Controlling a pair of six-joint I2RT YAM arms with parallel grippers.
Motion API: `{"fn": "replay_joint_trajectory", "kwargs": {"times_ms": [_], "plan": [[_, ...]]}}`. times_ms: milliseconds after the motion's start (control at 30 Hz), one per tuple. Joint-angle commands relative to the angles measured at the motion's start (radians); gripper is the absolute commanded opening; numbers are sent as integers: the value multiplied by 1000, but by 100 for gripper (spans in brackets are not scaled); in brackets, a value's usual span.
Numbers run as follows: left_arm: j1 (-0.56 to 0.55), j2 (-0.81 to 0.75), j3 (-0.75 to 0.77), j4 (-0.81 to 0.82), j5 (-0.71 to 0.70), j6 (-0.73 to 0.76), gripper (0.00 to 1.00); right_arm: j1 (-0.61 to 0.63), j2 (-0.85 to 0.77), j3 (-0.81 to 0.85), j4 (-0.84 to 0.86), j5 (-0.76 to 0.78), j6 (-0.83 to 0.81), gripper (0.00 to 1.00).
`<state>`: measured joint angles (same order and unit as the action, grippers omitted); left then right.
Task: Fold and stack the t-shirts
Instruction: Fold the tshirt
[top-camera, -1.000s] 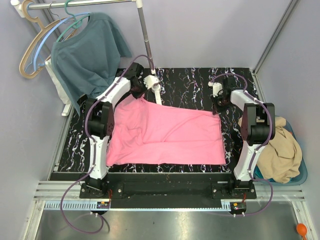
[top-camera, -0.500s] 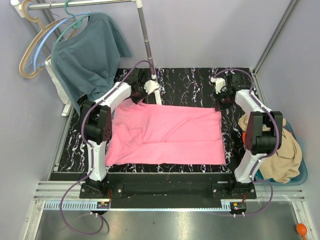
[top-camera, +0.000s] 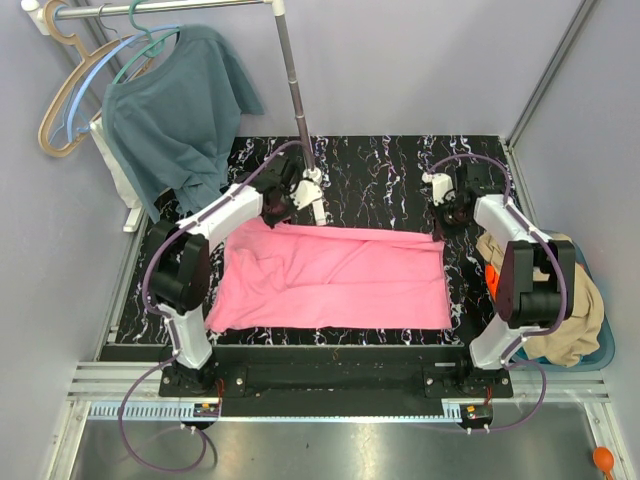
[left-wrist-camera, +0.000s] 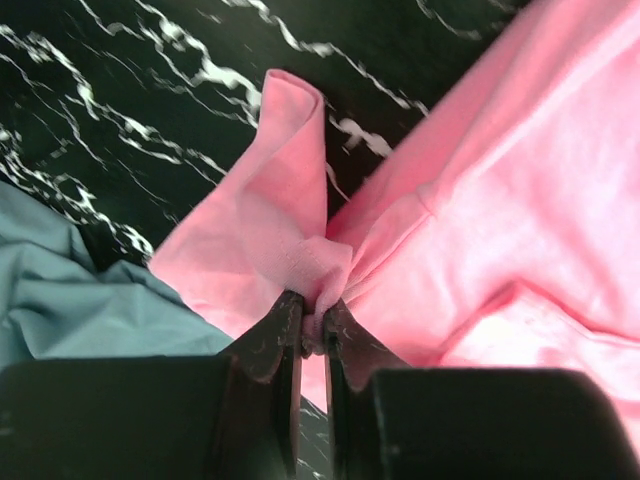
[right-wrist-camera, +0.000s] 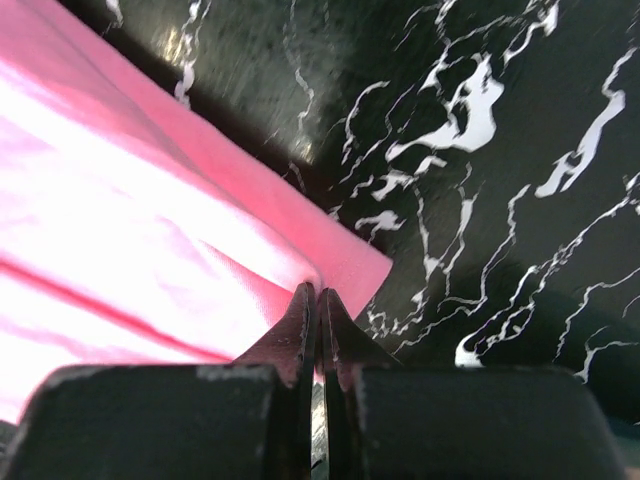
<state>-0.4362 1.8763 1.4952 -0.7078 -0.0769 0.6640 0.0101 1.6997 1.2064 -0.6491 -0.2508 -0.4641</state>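
Pink tee (top-camera: 335, 280): spread on desk (top-camera: 380, 165) as a wide rectangle, long crease across, wrinkled at L end. Far corners pinched: L hand (left-wrist-camera: 312, 315), R hand (right-wrist-camera: 318, 295). Tan tee (top-camera: 570, 320): crumpled heap in bin (top-camera: 603, 352), R of desk.

Black desk (top-camera: 380, 165) veined with white, filling the background of both wrist views. Above its far left corner, a metal rail (top-camera: 160, 8) joined to a thin pole (top-camera: 292, 70) slanting down towards the desk. Hung from the rail: a dusty teal shirt (top-camera: 175, 110) on a green hanger (top-camera: 150, 42), hem reaching the desk's far left corner. Just left of it, a pale blue hanger (top-camera: 95, 70) and a tan hanger (top-camera: 47, 120). Same teal cloth low on the left in the left wrist view. Blue basket (top-camera: 606, 340) off the desk's right edge. Grey metal floor (top-camera: 330, 445) in front, with a small orange object (top-camera: 603, 458) at its right end, too small to identify.
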Motion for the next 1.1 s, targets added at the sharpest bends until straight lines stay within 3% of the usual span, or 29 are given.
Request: {"fn": "replay_joint_trajectory", "kwargs": {"times_ms": [0,367,1067], "plan": [[-21,-94,-79,13,-76,-32,3,1,-77,-24,-24,-24,-38,0],[-73,-192,-231,-2,-132,-81,4,19,-104,-91,-43,-25,-84,0],[-159,-290,-380,-38,-179,-158,7,31,-186,-215,-49,19,-128,0]]}}
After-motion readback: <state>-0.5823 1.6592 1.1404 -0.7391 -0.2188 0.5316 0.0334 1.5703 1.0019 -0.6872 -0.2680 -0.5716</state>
